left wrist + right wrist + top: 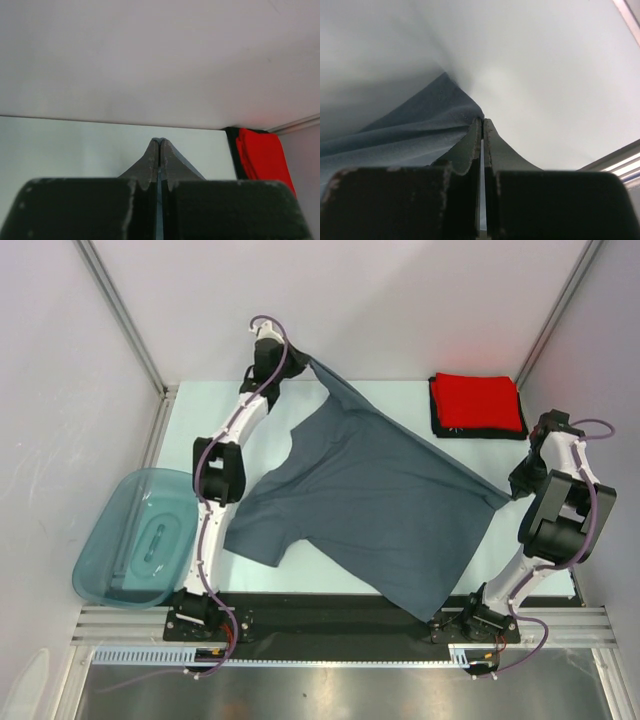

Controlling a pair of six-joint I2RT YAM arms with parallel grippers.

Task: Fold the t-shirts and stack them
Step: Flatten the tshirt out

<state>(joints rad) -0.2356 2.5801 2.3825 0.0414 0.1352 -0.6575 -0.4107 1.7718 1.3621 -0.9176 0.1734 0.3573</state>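
The slate blue-grey t-shirt (375, 510) is stretched out above the table between both arms. My left gripper (305, 362) is shut on one corner of it at the far side; a thin edge of blue cloth shows between its closed jaws (161, 145). My right gripper (508, 495) is shut on the opposite corner at the right; the cloth (410, 130) fans out left of its tips (482, 120). The folded red t-shirt (477, 402) lies on the folded black t-shirt (437, 412) at the far right; they also show in the left wrist view (262, 155).
A translucent teal plastic tub (137, 538) sits off the table's left edge. The white table (400, 395) is bounded by grey walls and metal posts. A black strip and rail (330, 610) run along the near edge by the arm bases.
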